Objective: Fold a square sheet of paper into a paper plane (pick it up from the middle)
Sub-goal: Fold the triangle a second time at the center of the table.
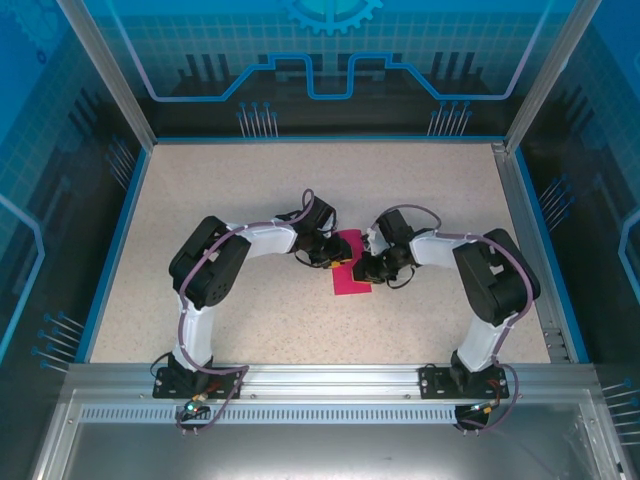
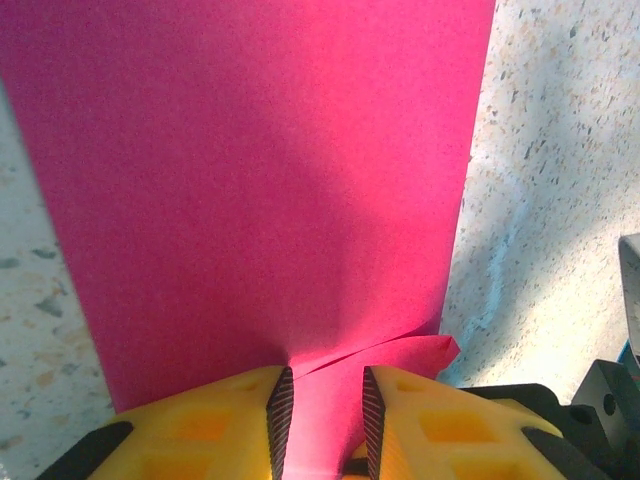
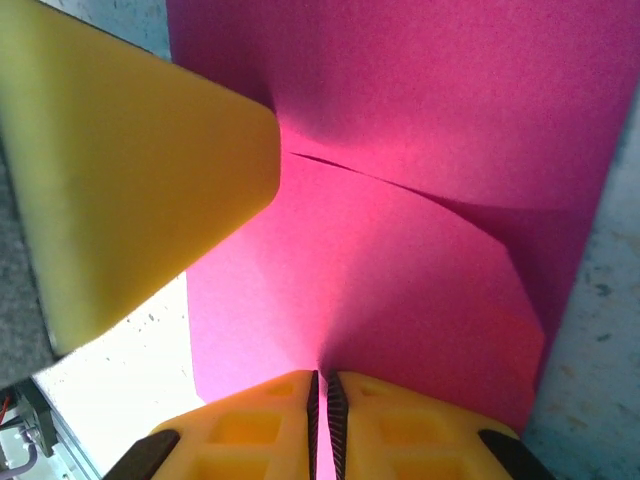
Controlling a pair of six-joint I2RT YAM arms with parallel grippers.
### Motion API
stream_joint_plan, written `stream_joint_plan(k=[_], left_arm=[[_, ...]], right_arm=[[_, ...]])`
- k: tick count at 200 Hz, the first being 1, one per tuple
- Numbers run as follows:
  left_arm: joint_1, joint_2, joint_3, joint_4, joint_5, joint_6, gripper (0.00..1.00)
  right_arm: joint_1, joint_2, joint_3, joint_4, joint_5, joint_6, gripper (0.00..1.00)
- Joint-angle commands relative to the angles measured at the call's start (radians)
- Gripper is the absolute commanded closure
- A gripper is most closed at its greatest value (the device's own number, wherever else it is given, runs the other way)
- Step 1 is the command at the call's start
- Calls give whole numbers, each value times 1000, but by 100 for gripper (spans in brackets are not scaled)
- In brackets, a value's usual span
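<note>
The magenta-pink square sheet of paper (image 1: 352,280) lies on the table between both arms, partly folded over itself. My left gripper (image 1: 337,256) meets it from the left. In the left wrist view the paper (image 2: 260,180) runs between the yellow fingers (image 2: 230,420) of the left gripper (image 2: 322,388), whose jaws stand apart around a loose layer. My right gripper (image 1: 363,267) comes from the right. In the right wrist view the right gripper (image 3: 322,385) is slightly open at a raised edge of the paper (image 3: 400,290). A yellow finger of the left gripper (image 3: 130,170) rests against the sheet.
The speckled beige tabletop (image 1: 250,190) is framed by blue edging and aluminium rails (image 1: 530,240). Blue patterned walls enclose it. Both arm bases (image 1: 190,375) sit at the near edge. Part of the right gripper's black body (image 2: 600,400) is close beside the left fingers.
</note>
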Motion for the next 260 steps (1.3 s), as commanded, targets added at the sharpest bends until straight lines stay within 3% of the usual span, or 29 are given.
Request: stream_joint_plan(k=[1, 94, 212, 260], left_arm=[[3, 33, -8, -68, -52, 12, 71], [19, 27, -24, -68, -49, 15, 71], [21, 17, -12, -75, -46, 12, 71], [21, 5, -11, -80, -48, 12, 72]], right_arm=[[-7, -15, -66, -67, 21, -17, 84], [-57, -90, -150, -16, -97, -10, 80], [-98, -140, -180, -64, -43, -20, 79], [-98, -192, -161, -106, 51, -9, 79]])
